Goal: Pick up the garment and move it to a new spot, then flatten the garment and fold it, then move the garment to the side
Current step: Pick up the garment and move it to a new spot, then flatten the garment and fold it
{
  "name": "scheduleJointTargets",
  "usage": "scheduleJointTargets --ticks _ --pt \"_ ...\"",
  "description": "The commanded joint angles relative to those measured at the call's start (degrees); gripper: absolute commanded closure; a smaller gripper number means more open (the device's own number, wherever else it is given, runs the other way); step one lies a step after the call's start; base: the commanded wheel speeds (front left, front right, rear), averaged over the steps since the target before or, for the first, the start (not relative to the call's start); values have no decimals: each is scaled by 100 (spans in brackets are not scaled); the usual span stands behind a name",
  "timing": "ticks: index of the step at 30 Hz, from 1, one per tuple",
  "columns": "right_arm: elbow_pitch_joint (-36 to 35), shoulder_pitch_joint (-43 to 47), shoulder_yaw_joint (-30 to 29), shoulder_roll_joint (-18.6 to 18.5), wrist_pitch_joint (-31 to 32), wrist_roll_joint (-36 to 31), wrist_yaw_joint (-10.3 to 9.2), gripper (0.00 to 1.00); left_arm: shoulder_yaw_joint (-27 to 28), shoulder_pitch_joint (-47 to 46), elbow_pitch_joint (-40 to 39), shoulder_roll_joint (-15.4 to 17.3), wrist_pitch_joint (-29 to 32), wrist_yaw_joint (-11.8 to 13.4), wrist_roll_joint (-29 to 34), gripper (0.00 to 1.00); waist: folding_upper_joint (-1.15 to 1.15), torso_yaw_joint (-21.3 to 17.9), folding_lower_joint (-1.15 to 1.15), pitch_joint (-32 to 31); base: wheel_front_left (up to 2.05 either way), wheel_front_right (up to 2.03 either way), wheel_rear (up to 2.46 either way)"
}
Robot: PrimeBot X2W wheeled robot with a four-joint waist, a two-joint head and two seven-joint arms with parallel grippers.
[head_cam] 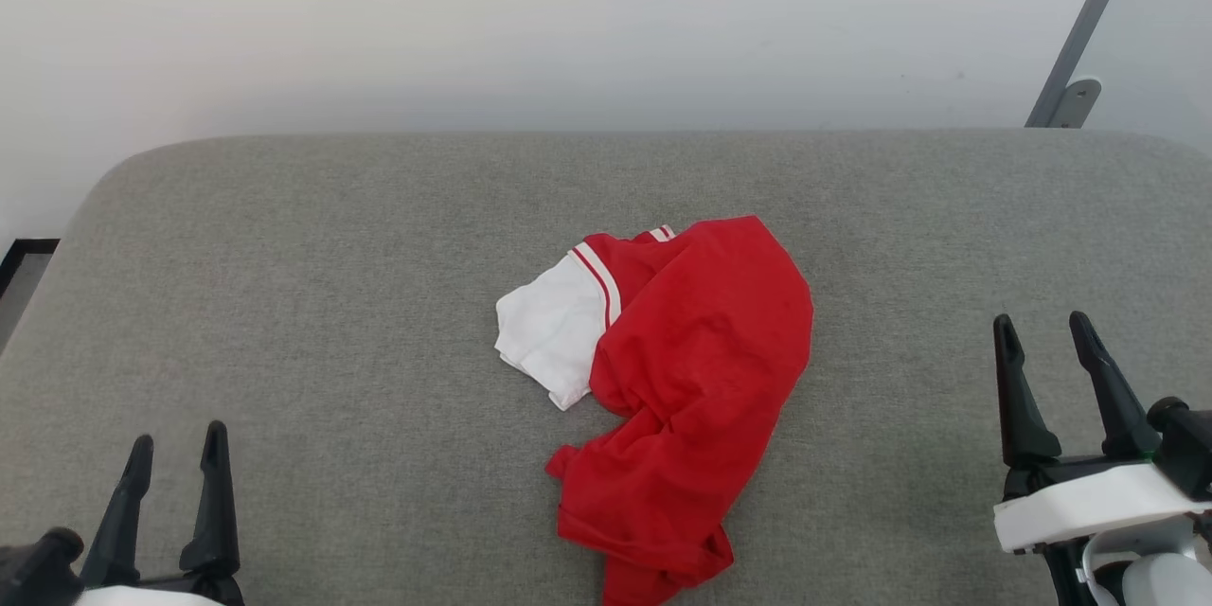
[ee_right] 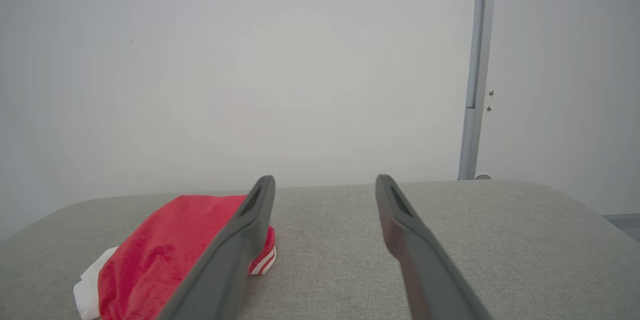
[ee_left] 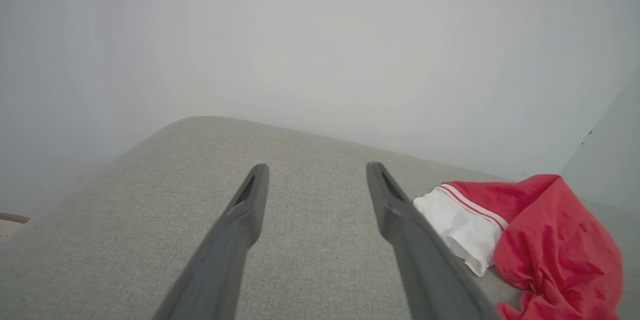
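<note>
Finding the garment (head_cam: 701,369) crumpled in a heap at the centre of the grey padded surface (head_cam: 284,237), its white sleeve (head_cam: 549,327) poking out toward 9 o'clock. Resting the left gripper (head_cam: 179,436) at 7 o'clock and the right gripper (head_cam: 1040,318) at 4 o'clock of the head view, both with fingers spread wide, empty, well apart from the cloth.

Bare lab: grey padded table (head_cam: 284,237), white wall (head_cam: 568,19)
</note>
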Motion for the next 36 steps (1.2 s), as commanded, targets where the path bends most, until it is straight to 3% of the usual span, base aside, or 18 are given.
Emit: scheduleJointTargets --ticks 1,9,18,28,36 --pt "20 55 0 23 -40 7 0 0 88 65 14 -87 -29 -57 66 0 0 6 0 -8 0 0 0" --pt "71 88 -13 87 -44 -35 0 0 365 124 69 -503 -30 -262 369 0 0 8 0 -38 0 0 0" --pt "55 108 -18 109 -46 -34 -1 0 331 115 86 -508 -30 -298 474 0 0 -13 0 -24 0 0 0" --pt "41 113 24 106 -46 -68 -1 0 208 99 10 -380 -30 -302 424 0 0 -50 0 3 0 0 0" --pt "-21 -132 188 33 -42 -74 -1 0 -391 -699 95 121 446 -299 11 0 0 -226 0 307 0 0 0"
